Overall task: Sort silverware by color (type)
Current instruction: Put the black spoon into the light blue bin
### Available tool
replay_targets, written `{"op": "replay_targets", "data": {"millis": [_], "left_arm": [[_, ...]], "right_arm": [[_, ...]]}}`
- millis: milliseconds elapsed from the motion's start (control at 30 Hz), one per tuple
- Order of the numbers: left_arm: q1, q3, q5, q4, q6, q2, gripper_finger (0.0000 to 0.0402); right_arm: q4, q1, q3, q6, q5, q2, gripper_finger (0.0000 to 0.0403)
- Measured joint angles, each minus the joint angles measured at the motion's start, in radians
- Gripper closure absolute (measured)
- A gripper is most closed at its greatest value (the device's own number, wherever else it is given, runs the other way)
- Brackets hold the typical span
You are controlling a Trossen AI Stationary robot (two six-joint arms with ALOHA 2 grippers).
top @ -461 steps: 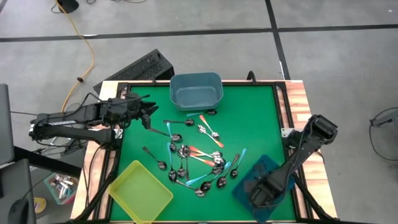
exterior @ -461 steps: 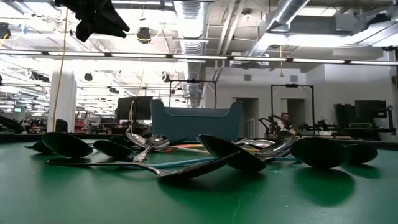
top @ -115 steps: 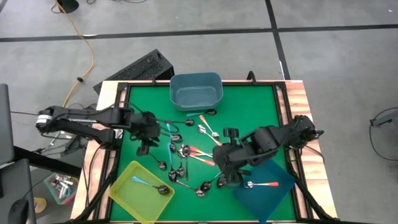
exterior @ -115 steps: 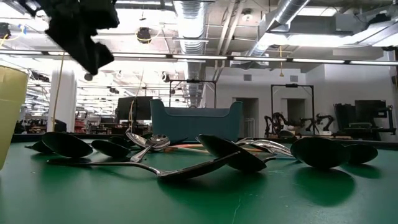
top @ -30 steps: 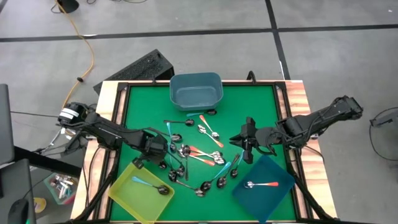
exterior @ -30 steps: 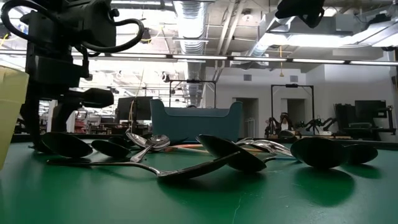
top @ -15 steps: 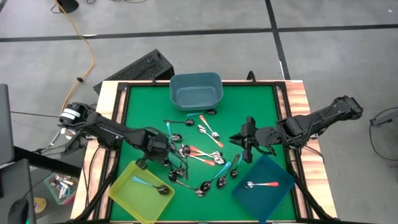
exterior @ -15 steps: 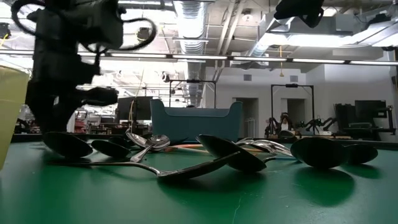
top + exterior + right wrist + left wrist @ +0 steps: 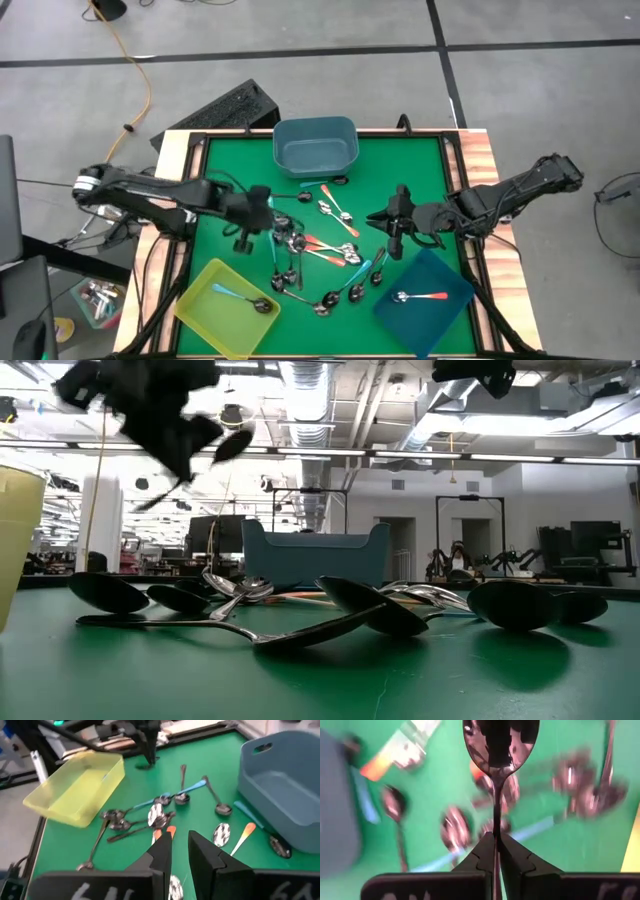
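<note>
Left gripper (image 9: pixel 262 212): had lifted off the pile since a second before, fingers clamped on a dark metal spoon (image 9: pixel 499 750), bowl forward, clear of the mat.
Right gripper (image 9: pixel 398 224): above the mat right of the pile, fingers slightly apart, nothing between them.
Pile (image 9: pixel 312 258): spoons left mid-mat, mixed handles.
Yellow bin (image 9: pixel 200 310): near left, one blue spoon (image 9: pixel 240 297).
Dark blue bin (image 9: pixel 440 315): near right, one orange spoon (image 9: pixel 422 296).
Grey-blue bin (image 9: pixel 315 147): far side, apparently empty.
Meaning: pick made; handing over to the right gripper likely next.

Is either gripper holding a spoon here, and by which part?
The left gripper holds a dark metal spoon by its handle, lifted clear. The right gripper holds nothing.
</note>
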Motion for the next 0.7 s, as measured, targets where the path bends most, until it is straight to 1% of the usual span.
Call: {"op": "replay_targets", "data": {"millis": [100,233,333,467,533,633,700], "left_arm": [[0.030,0.017,0.006,0.128,-0.050,-0.093,0.0401],[0.056,0.018,0.006,0.304,-0.105,-0.192,0.0401],[0.062,0.018,0.007,0.414,-0.149,-0.241,0.0401],[0.062,0.018,0.006,0.513,-0.174,-0.265,0.0401],[0.062,0.018,0.006,0.541,-0.177,-0.263,0.0401],[0.062,0.018,-0.001,0.572,-0.176,-0.247,0.0401],[0.062,0.018,0.000,0.584,-0.177,-0.229,0.0401]], "right_arm": [[0.056,-0.010,0.000,-0.030,0.030,0.000,0.0328],[0.182,-0.047,0.000,-0.086,0.031,0.000,0.0328],[0.287,-0.084,0.000,-0.122,0.030,0.000,0.0328],[0.450,-0.122,0.000,-0.218,0.003,0.005,0.0324],[0.569,-0.135,0.001,-0.271,0.004,0.031,0.0313],[0.675,-0.154,0.007,-0.323,-0.009,0.080,0.0279],[0.688,-0.171,0.033,-0.330,-0.029,0.125,0.0248]]}}
